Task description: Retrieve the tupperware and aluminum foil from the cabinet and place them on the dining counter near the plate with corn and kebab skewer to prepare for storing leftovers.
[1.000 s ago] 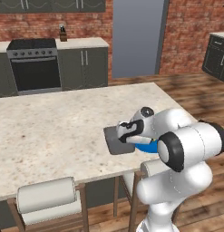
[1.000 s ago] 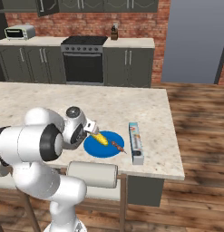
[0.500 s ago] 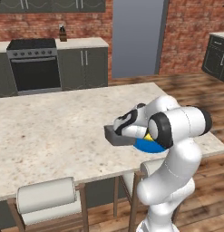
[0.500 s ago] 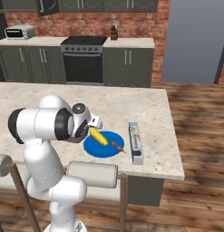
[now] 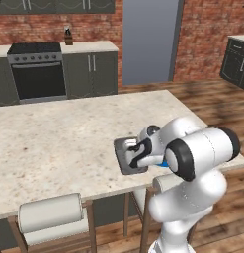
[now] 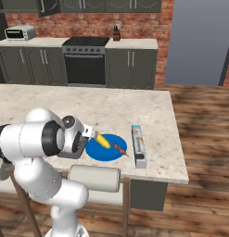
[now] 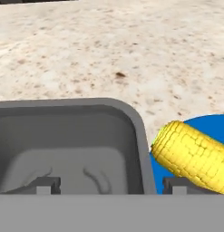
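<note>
**Desk:** What is shown, left to right?

**Caption:** The tupperware [image 5: 127, 157] is seen set down on the beige tabletop [image 5: 59, 143], near its front edge and just beside the blue plate [image 6: 106, 150]. On the plate lie the corn [image 6: 102, 140] and then the kebab skewer [image 6: 119, 148]. The aluminum foil [image 6: 139, 146] is laid beyond them, near the right edge. The tool [image 7: 112, 183] is held low over the tub with its fingertips [image 7: 47, 183] spread wide. One tip is inside the tub and one outside. The tub's right wall stands between them and is not pinched.

**Desk:** What could go wrong from here?

**Caption:** A snag is judged the main risk. If the tool were drawn away sideways rather than straight up, the wall could be caught by the inner tip. The tub could then be dragged or tipped onto the plate. The corn lies close against that wall and, being round, could be rolled off by a slight knock.

**Desk:** And the headings?

**Caption:** The tub is stood upright, mouth upward. Its long axis appears to run from the front edge toward the far side, slightly skewed, though much of it is covered by the arm. The foil carton is laid along the same line, its light blue end pointed toward the far side.
</note>
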